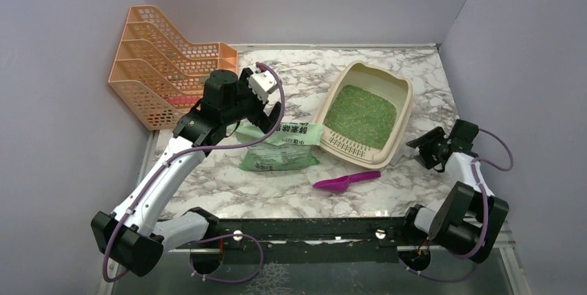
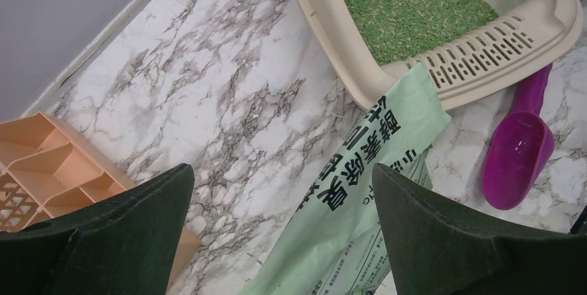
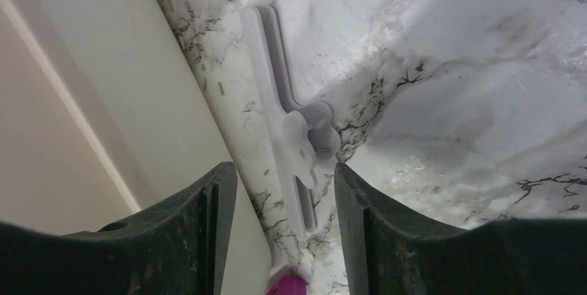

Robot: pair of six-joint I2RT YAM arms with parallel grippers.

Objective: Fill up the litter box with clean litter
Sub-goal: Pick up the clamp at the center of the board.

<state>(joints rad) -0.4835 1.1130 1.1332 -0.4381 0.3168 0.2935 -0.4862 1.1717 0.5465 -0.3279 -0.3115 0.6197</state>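
top external view, from the left: an orange mesh file rack (image 1: 163, 66) stands against the left wall. just right of it the left gripper (image 2: 279, 174) hangs over the marble table (image 1: 277, 198), its fingers spread as wide as they go and empty.

below and slightly right of that gripper the bag of clean litter (image 1: 280, 148) lies flat on the table. in the left wrist view one of its corners reaches the slotted lip of the litter box (image 1: 401, 111). a magenta scoop (image 1: 346, 181) lies just in front of the box, near the bag.

the box sits right of centre and holds an even bed of green granules (image 1: 360, 115), so the fill looks largely done.

the bag looks soft and limp, probably light now, with a slick film that would slip from a shallow pinch. its granules would shift and sag to the low end once it is lifted. i would pinch a gathered fold near an end rather than the flat printed face. which end is the mouth i cannot tell.

far right, the right gripper (image 3: 285, 177) sits low beside the box, fingers part-way apart and clamping nothing i can make out. a pale plastic piece (image 3: 291, 136) that i cannot identify lies on the marble beneath the gap.
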